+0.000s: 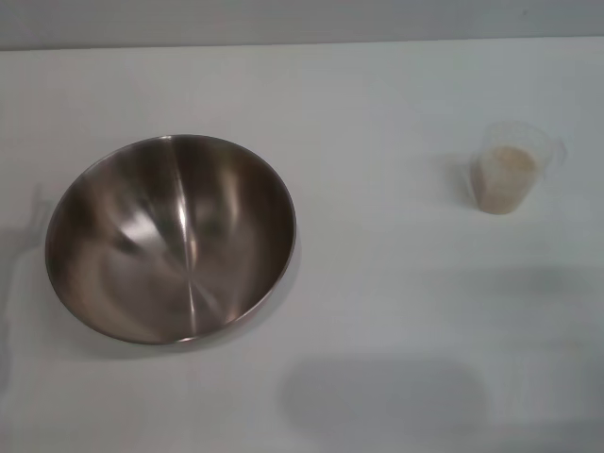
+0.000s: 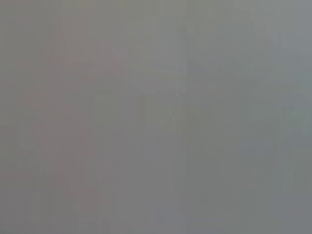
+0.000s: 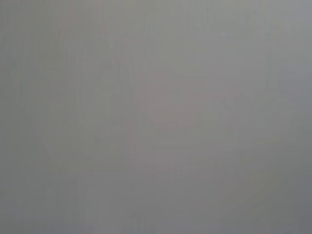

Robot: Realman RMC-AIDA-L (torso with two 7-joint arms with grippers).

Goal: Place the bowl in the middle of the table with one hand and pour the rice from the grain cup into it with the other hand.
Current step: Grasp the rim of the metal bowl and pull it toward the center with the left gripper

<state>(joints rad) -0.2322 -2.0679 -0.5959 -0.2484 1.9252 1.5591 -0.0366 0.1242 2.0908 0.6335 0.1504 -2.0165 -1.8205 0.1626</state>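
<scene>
White flat worktop (image 1: 377, 85): wide shiny stainless-steel bowl (image 1: 171, 238) left, small clear plastic grain cup (image 1: 511, 176) of beige rice (image 1: 508, 172) right.
Take the slippery bowl by its rim and the light cup round its body; neither arm's fingers show, so you cannot tell their state.

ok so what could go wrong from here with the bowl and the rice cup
The bowl sits left of the table's middle; its smooth curved rim may slip in a grasp or the bowl may rock when moved. The small grain cup looks nearly full of rice, so a hasty lift or tilt could spill grains.

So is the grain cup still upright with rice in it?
Upright and holding rice: the grain cup stands on the table, rice filling most of it. The bowl is empty.
</scene>
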